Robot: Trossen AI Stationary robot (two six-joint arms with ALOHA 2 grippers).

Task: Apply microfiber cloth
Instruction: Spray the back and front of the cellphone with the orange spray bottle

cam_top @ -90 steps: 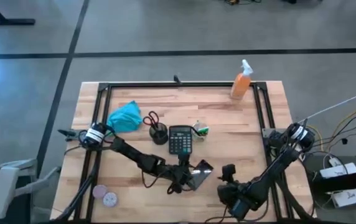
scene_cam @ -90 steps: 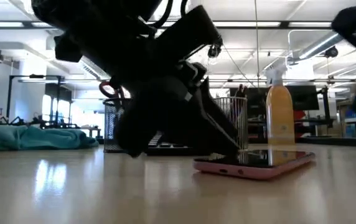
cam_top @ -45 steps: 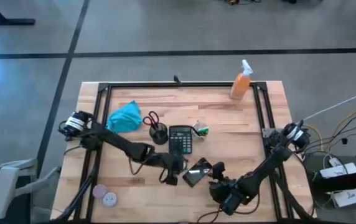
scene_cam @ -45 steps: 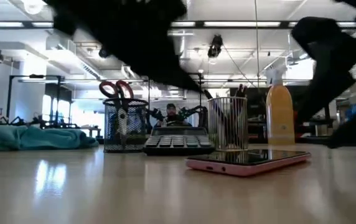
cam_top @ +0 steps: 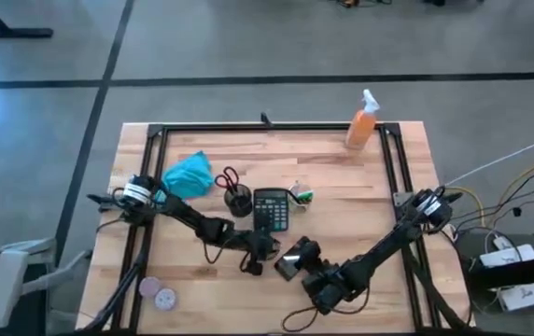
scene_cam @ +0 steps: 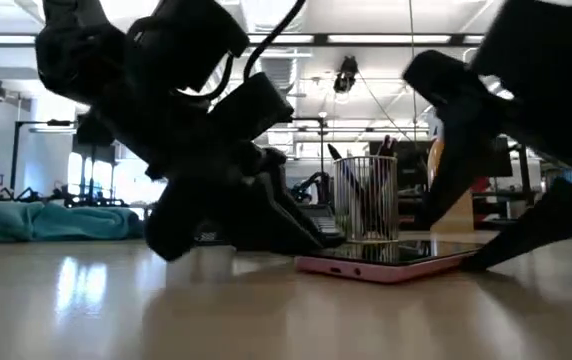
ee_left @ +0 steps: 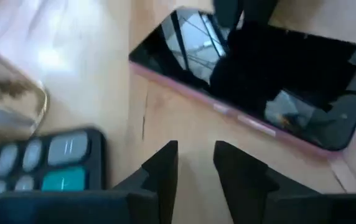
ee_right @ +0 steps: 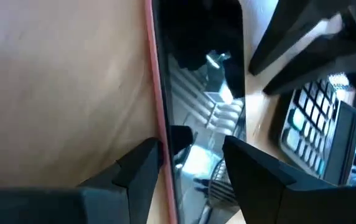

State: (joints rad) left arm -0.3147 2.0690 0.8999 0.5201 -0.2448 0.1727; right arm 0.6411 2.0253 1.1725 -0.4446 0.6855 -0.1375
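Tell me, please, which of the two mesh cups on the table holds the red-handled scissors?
The dark mesh cup between the microfiber cloth and the calculator; the silvery cup holds none.

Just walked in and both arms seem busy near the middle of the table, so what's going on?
Both grippers are down at the pink-edged phone, not the microfiber cloth, which lies untouched near the table's far left. The left gripper hangs open beside the phone, holding nothing. The right gripper is open over the phone's edge.
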